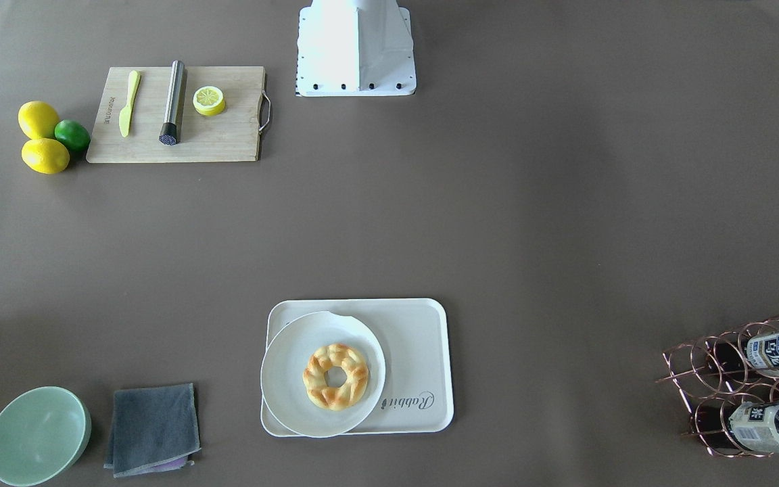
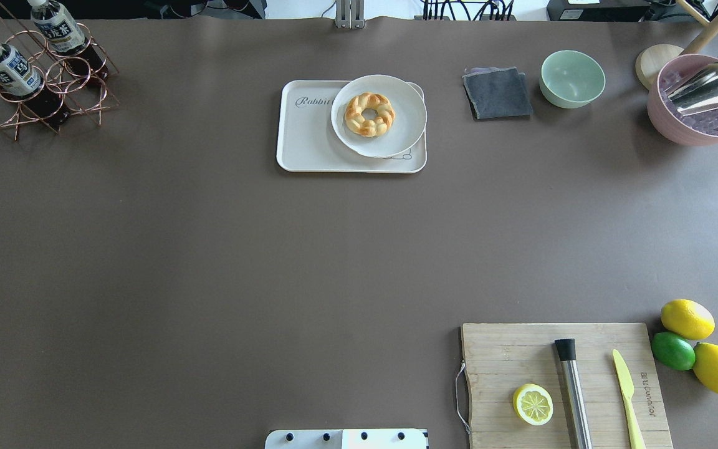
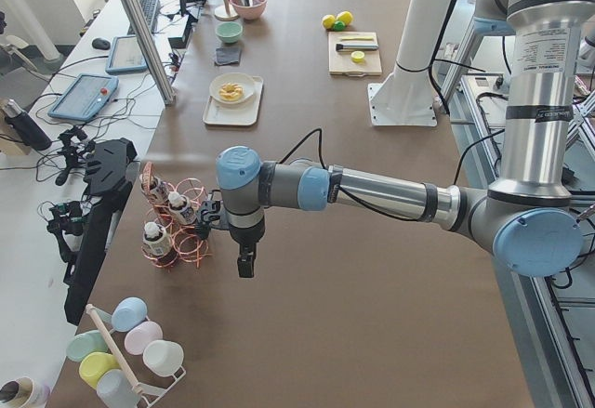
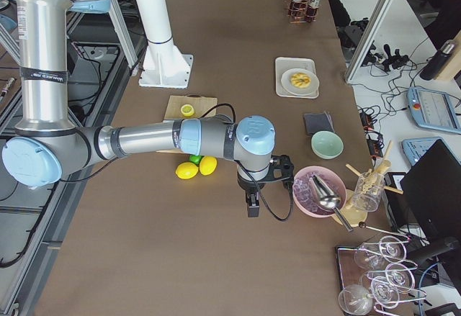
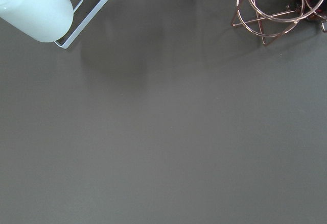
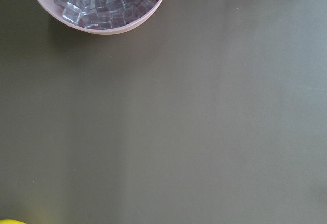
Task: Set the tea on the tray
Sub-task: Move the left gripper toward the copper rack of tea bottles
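Tea [image 2: 7,64] lies in the copper rack [image 2: 53,78], well apart from the tray [image 2: 309,146], which bears a plate [image 2: 406,103]. Left pincer [image 3: 244,271] and right pincer [image 4: 252,210] hang above the bench [image 2: 209,262], far from the tray; their opening cannot be told.

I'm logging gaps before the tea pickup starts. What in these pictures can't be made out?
Left gripper: only in exterior left view, small and dark; open or shut unclear.
Right gripper: likewise, exterior right view only.
Lower tea bottle: cap cut off by front-facing view's edge.
Tray: partly covered by the plate in every view.
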{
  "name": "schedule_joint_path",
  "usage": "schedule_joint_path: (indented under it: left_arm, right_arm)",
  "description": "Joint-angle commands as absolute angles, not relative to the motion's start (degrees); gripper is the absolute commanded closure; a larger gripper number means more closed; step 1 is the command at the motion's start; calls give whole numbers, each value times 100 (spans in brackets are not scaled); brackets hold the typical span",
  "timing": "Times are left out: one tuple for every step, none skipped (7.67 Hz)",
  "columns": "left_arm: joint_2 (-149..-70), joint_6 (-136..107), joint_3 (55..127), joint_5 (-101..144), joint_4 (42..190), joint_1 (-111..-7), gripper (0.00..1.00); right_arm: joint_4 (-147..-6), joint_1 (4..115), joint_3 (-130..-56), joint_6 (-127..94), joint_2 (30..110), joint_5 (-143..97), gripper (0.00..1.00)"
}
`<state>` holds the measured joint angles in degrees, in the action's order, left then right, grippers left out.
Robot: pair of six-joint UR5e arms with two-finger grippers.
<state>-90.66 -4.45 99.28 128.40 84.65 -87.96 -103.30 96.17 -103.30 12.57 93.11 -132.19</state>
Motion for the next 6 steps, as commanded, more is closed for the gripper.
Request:
schedule_joint_path:
  left_arm:
    - [-9053, -422, 9958, 12858, 8499, -8763, 2]
    - [-9035, -422, 9958, 12858, 8499, -8754, 2]
    - [-9044, -422, 9949, 12858, 8464, -8754, 2]
    - [-9035, -422, 9932, 12858, 8464, -8754, 2]
    - [-9035, -431, 9932, 12850, 8464, -8754, 2]
    - [-9035, -431, 9914, 12850, 8455, -8754, 2]
  right_arm:
    - [-10310, 9615, -10327, 1257, 9360, -13219, 0]
    - [-10292, 9615, -10318, 1266, 9378, -13219, 0]
    - [-10292, 9615, -10327, 1266, 9413, -13219, 0]
    - [-10292, 9624, -10327, 1266, 9404, -13219, 0]
    - [-10292, 9615, -10336, 1266, 9387, -13219, 0]
    - [-10292, 9615, -10336, 1266, 9395, -13219, 0]
